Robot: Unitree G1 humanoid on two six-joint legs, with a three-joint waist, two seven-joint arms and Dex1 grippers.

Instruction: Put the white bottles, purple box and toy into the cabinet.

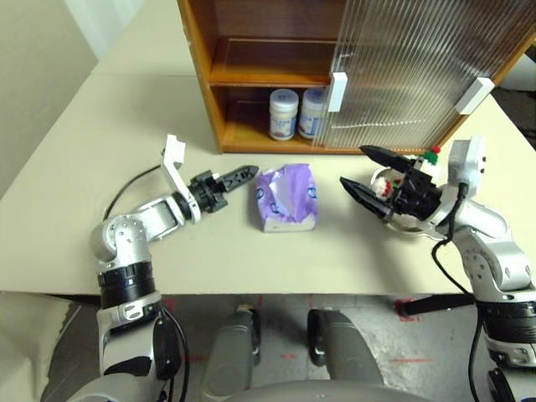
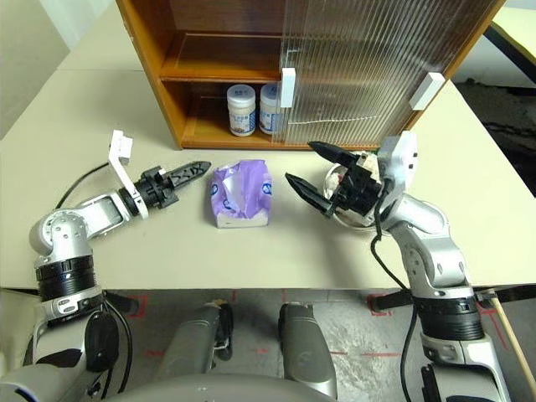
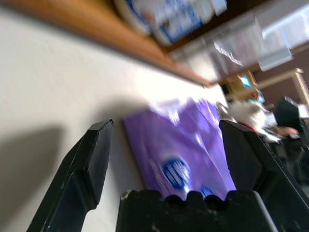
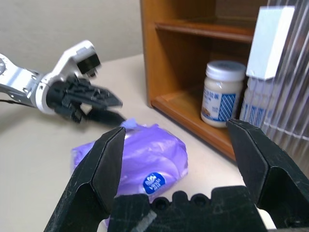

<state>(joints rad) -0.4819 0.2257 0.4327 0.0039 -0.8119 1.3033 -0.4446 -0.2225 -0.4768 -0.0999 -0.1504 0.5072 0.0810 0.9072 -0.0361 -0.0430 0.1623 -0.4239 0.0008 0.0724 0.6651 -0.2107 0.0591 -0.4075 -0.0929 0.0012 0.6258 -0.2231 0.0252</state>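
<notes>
The cabinet (image 1: 203,84) stands at the back of the table with its left side open. Two white bottles (image 1: 284,114) (image 1: 311,113) stand side by side on its bottom shelf. The purple box (image 1: 287,198) lies on the table in front of the opening. My left gripper (image 1: 241,177) is open just left of the box, pointing at it without touching. My right gripper (image 1: 353,166) is open to the right of the box, with nothing between its fingers. Behind it the toy (image 1: 430,162) sits partly hidden in a steel bowl (image 2: 337,177).
Ribbed translucent sliding doors (image 1: 419,67) with white handles (image 1: 337,91) cover the cabinet's right part. The beige table (image 1: 100,151) has free room on the left and along its front edge.
</notes>
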